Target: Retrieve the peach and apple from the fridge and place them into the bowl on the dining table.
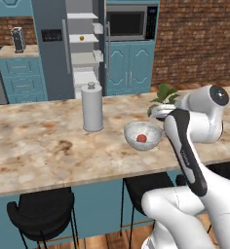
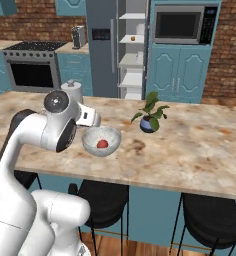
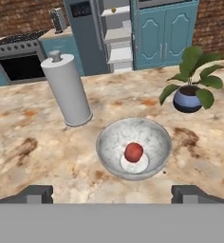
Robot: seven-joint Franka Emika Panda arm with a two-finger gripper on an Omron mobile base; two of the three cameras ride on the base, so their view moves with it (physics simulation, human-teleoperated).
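Note:
The pale speckled bowl (image 1: 129, 131) (image 2: 87, 137) (image 3: 104, 137) stands on the marbled dining table (image 1: 39, 141) (image 2: 200, 150) (image 3: 38, 156) with a red apple (image 1: 142, 138) (image 2: 102, 144) (image 3: 133, 152) lying in it. My gripper (image 3: 113, 193) hovers above and just in front of the bowl, open, with nothing between its fingers. Behind the table the dark grey fridge (image 1: 53, 48) (image 2: 102, 50) (image 3: 85, 28) has one door open on white shelves. A small orange peach (image 1: 81, 37) (image 2: 133, 38) (image 3: 113, 9) rests on an upper shelf.
A tall white canister (image 1: 92, 107) (image 3: 66, 90) stands left of the bowl, and a blue plant pot (image 2: 149, 122) (image 3: 187, 99) to its right. Black stools (image 1: 41, 209) (image 2: 210, 215) line the table's near side. A stove (image 2: 32, 70) sits left of the fridge.

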